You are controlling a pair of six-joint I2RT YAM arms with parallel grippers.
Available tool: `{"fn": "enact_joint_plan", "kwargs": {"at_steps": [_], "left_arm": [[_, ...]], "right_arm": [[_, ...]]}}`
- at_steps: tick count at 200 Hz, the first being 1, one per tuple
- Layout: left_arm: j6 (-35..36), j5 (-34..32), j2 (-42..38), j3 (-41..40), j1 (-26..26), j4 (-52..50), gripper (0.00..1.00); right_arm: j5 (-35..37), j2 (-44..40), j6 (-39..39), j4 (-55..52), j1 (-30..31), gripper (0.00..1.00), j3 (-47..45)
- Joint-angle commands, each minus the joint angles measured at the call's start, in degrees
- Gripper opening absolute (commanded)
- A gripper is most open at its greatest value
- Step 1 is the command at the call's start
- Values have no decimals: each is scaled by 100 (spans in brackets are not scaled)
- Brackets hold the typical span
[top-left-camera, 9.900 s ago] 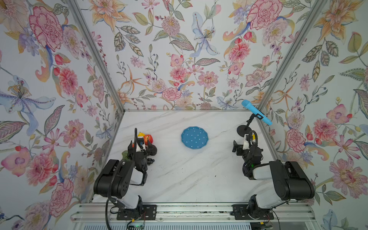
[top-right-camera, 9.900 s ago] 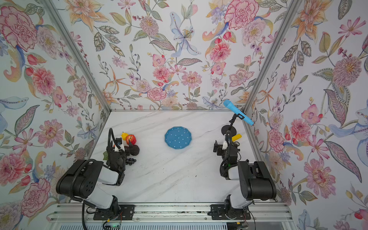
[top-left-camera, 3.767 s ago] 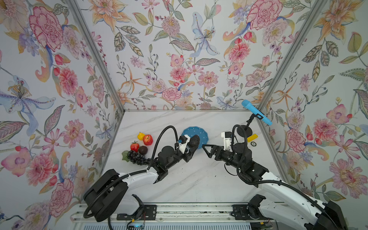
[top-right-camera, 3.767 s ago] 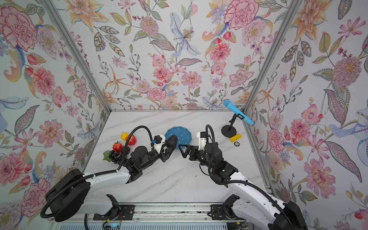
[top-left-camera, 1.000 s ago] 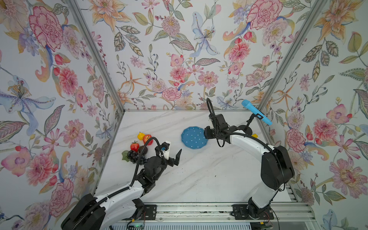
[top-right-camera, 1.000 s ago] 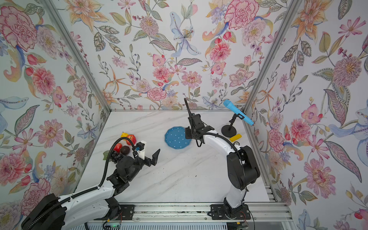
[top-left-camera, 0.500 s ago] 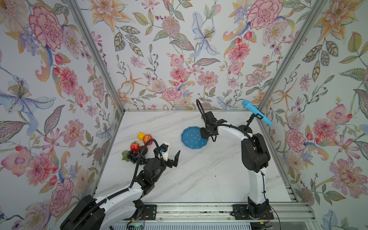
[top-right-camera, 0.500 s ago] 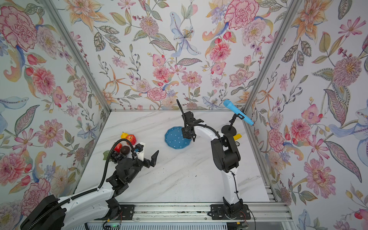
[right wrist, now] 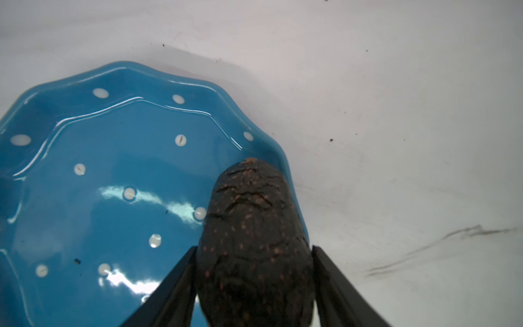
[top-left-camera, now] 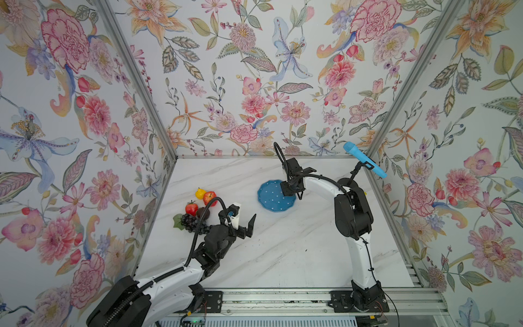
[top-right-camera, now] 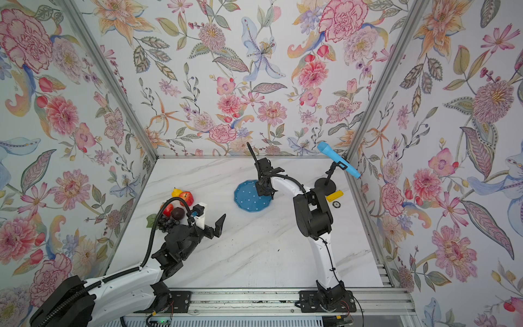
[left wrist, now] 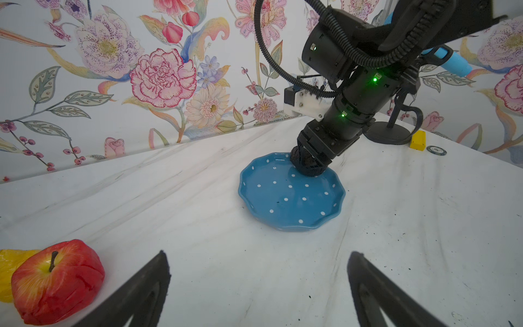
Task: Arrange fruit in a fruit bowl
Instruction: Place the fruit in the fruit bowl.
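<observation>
At fruit bowl (left wrist: 283,223) rim, avocado (right wrist: 254,226) between right gripper (right wrist: 254,248) fingers, hold uncertain; well apart from bowl, remaining fruits (top-left-camera: 209,198) unplaced, left gripper (left wrist: 258,252) wide, empty.

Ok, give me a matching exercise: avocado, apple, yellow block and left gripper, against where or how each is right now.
1 avocado
2 apple
3 yellow block
4 left gripper

A open, holding nothing
B beside the lemon
C next to the black stand base
D between the jaws of the right gripper, at the fruit bowl rim

Pairs: 1-D, 2-B, 3-C, 4-A
</observation>
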Motion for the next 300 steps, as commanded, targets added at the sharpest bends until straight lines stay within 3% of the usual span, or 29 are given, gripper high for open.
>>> {"fn": "enact_joint_plan", "kwargs": {"at_steps": [1, 44, 85, 196, 251, 300], "left_arm": [[-42, -128, 28, -90, 55, 168, 99], [-46, -88, 73, -83, 57, 206, 99], [-140, -227, 9, -121, 62, 202, 99], [-464, -269, 328, 331, 129, -422, 99], [-709, -635, 576, 1257, 201, -1761, 99], [-1345, -1301, 669, 2196, 624, -3531, 99]], "right_arm": [[181, 74, -110, -242, 39, 63, 140], [199, 71, -101, -246, 71, 63, 187], [326, 12, -109, -255, 66, 78, 178], [-13, -476, -52, -255, 89, 94, -12], [-85, -1585, 75, -256, 151, 94, -568], [102, -3228, 360, 86, 271, 93, -1919]]}}
